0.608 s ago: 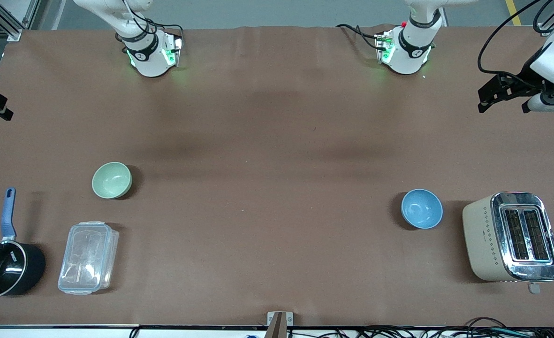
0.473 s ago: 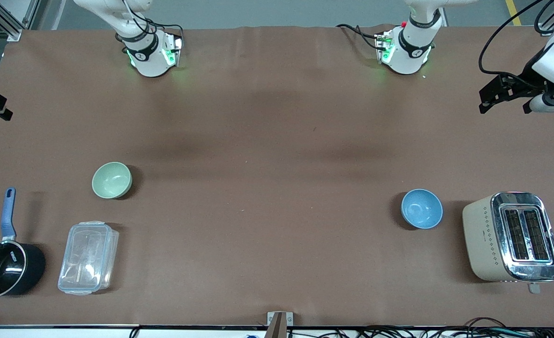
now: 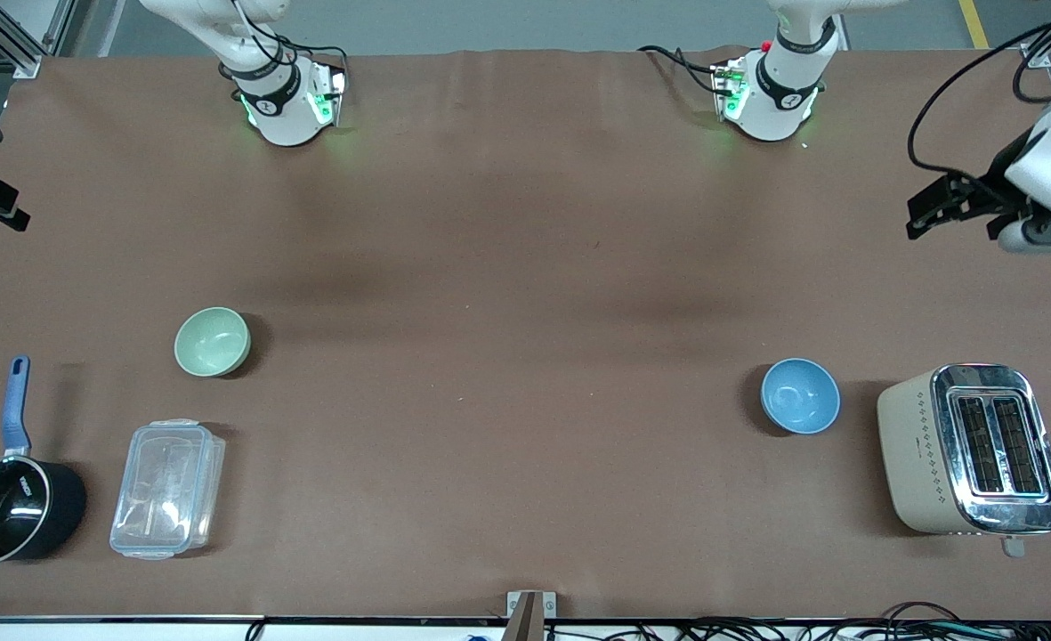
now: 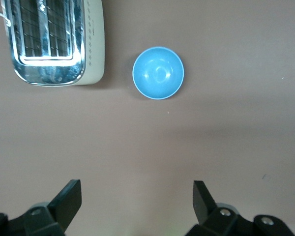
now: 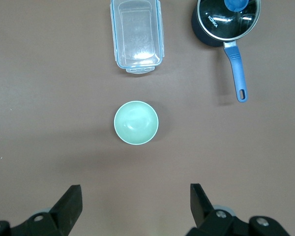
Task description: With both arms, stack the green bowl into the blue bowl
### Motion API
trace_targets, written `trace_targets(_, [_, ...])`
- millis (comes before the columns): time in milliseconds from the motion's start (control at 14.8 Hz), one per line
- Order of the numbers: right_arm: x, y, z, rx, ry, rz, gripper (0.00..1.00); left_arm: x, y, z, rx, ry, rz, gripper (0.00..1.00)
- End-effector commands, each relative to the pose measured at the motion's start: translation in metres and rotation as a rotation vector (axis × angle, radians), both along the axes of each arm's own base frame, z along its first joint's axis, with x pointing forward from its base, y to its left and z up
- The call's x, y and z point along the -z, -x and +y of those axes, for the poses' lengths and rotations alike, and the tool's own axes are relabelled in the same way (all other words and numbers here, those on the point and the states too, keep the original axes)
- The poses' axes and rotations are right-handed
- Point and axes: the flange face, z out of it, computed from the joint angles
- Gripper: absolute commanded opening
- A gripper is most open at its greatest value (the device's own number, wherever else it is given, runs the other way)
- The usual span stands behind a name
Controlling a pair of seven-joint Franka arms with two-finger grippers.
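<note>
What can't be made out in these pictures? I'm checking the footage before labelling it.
- Right gripper: in the front view the frame edge cuts off all but a dark part; open in its wrist view.
- Left gripper: open; front view shows it partly, at the edge.
- Saucepan: front view edge crops its rim.
- Green bowl, blue bowl: undersides hidden.

Brown cloth-covered bench [image 3: 525,267], evenly lit, faintly shadowed across the middle. Grey floor [image 3: 525,22] above its top edge. Black cables [image 3: 801,630] along the near edge.

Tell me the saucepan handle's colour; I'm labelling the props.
Blue: the saucepan handle shows best in the right wrist view, on a black pan.
</note>
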Motion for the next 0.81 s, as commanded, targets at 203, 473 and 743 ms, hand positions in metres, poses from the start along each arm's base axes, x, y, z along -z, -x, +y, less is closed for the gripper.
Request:
trace_targets(203, [0.007, 0.000, -0.002, 0.020, -0.023, -0.021, 0.96, 0.110, -0.060, 0.007, 0.026, -0.059, 0.044, 1.00])
trace_targets(473, [0.061, -0.002, -0.026, 0.069, -0.089, 0.001, 0.96, 0.191, -0.083, 0.011, 0.025, -0.039, 0.043, 1.00])
trace_targets(743, [0.128, 0.005, -0.043, 0.125, -0.144, 0.041, 0.96, 0.252, -0.094, 0.009, 0.017, -0.024, 0.046, 1.00])
